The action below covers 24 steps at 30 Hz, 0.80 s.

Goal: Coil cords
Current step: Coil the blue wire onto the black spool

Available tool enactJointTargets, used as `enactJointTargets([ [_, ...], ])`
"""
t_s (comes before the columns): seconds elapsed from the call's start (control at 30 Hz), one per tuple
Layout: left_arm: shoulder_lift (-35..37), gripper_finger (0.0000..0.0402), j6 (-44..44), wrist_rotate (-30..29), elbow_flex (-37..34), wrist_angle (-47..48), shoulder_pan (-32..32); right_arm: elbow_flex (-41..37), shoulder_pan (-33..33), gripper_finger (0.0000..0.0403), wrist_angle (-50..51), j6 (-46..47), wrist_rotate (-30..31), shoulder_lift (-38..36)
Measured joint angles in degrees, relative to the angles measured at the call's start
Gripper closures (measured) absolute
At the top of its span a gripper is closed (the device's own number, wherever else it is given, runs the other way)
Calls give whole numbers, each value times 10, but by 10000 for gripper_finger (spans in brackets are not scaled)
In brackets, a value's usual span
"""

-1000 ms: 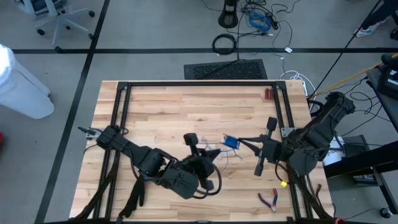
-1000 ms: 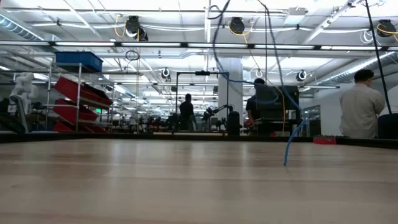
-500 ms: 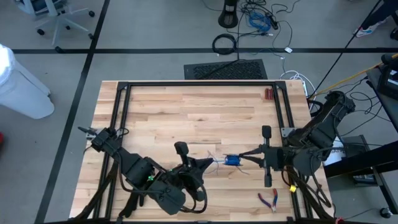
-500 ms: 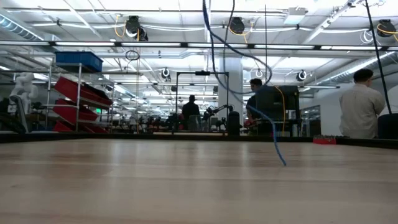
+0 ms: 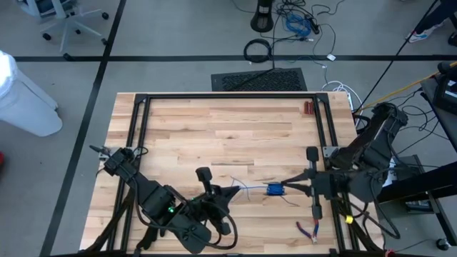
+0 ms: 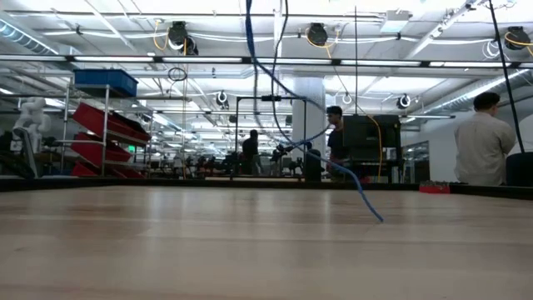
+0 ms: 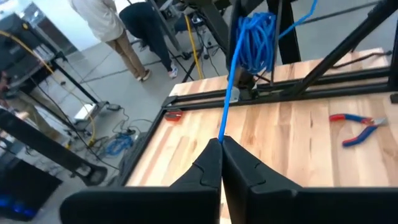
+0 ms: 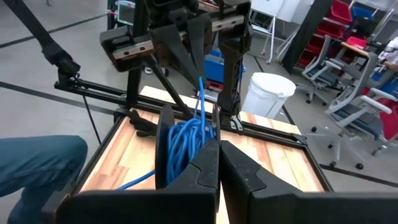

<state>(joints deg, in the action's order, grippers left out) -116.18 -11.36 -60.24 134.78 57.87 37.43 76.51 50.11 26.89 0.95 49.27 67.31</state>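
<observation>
High view: we see the blue cord (image 5: 260, 188) stretched above the near half of the desk (image 5: 214, 128), between both grippers. The right gripper (image 5: 287, 187) is closed on the thin rim of a spool of blue cord; the right wrist view shows its fingertips at one of the spool's black flanges. The left gripper (image 5: 230, 190) is clamped fully on the single free strand, which the left wrist view shows running taut from its fingertips (image 7: 220, 143) up to the coil (image 7: 254, 38). In the low view a loose tail (image 6: 366, 208) hangs down to the desk surface. Red-handled pliers (image 5: 308, 230) lie near the right front corner.

Risks, as we judge them:
- strand is taut, so a further pull apart could drag the spool out of the right gripper;
- the thin strand may slip from the left gripper;
- the dangling tail could snag the pliers.
</observation>
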Motion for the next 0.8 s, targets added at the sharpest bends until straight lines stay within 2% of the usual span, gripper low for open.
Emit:
enactJointTargets([
  [0.3,-12,355,-16,5,0,2,6,0,9,402,-1,-1,18,0],
  [0.47,-12,337,-18,58,0,-1,16,0,9,402,-1,-1,19,0],
  [0.53,-12,331,-18,62,0,-8,23,0,9,402,-1,-2,21,0],
  [0.67,-18,329,3,64,0,-56,31,0,9,402,-21,-16,47,0],
  [0.8,-35,328,77,70,0,-139,27,0,10,402,-49,-38,47,0],
])
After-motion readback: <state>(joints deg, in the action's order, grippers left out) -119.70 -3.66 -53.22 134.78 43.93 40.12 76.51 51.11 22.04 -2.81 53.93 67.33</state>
